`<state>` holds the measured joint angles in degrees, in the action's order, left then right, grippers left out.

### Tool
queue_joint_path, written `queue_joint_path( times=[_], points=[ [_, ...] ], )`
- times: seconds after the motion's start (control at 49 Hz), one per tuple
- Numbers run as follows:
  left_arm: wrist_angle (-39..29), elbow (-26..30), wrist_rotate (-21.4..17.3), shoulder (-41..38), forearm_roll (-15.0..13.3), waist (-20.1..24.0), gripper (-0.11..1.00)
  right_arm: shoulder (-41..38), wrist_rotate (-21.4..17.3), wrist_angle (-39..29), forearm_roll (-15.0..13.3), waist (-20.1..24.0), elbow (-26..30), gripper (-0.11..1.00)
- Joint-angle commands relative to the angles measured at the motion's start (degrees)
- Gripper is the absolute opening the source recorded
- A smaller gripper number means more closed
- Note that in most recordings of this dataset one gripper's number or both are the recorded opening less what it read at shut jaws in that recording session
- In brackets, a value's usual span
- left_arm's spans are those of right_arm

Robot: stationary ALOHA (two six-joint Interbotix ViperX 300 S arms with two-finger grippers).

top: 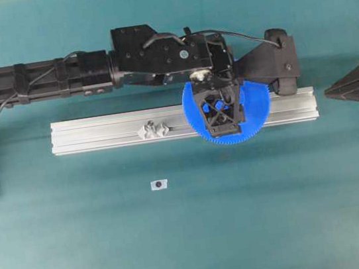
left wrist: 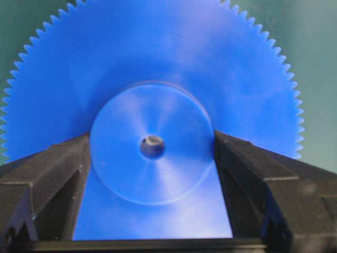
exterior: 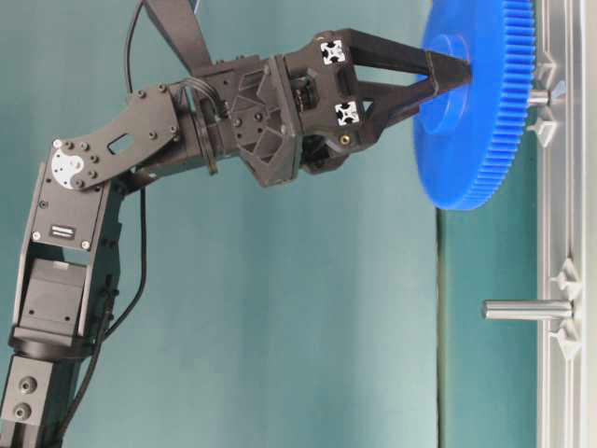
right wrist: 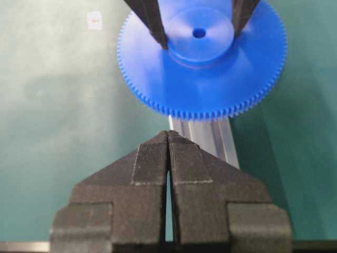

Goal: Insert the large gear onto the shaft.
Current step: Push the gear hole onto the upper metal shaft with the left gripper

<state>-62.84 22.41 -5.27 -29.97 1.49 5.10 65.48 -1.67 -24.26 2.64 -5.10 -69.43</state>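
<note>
Blue large gear flat above rail

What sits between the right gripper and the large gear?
Only the aluminium rail's end, running from under the large gear toward the right gripper, in the right wrist view.

One large gear, two grippers, one rail, two bracket pairs.

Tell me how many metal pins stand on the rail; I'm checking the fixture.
2. One pin sits right behind the large gear; the bare pin stands further along the rail.
</note>
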Motion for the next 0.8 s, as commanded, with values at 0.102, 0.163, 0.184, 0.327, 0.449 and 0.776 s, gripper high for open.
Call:
queue_joint_path(
  times=[0.102, 0.163, 0.184, 0.327, 0.449, 0.776],
  points=[
    [-1.8, 0.2, 0.1, 2.2, -0.3, -0.9, 0.76, -0.4, -0.4, 0.3, 0.1, -0.2, 0.5, 0.01],
    [-2.0, 0.3, 0.1, 2.1, -0.3, -1.0, 0.76, -0.4, -0.4, 0.3, 0.1, -0.2, 0.5, 0.01],
    [-2.0, 0.2, 0.1, 2.1, -0.3, -1.0, 0.76, -0.3, -0.4, 0.3, 0.1, -0.2, 0.5, 0.01],
    [-1.9, 0.4, 0.1, 2.0, -0.3, -1.1, 0.76, -0.3, -0.4, 0.3, 0.1, -0.2, 0.6, 0.01],
    [-1.7, 0.3, -0.1, 1.9, -0.3, -0.6, 0.76, -0.3, -0.4, 0.4, 0.1, -0.2, 0.5, 0.01],
    [-1.5, 1.2, -0.9, 1.8, -0.3, 2.7, 0.76, -0.3, -0.4, 0.5, 0.1, -0.2, 0.4, 0.01]
  ],
)
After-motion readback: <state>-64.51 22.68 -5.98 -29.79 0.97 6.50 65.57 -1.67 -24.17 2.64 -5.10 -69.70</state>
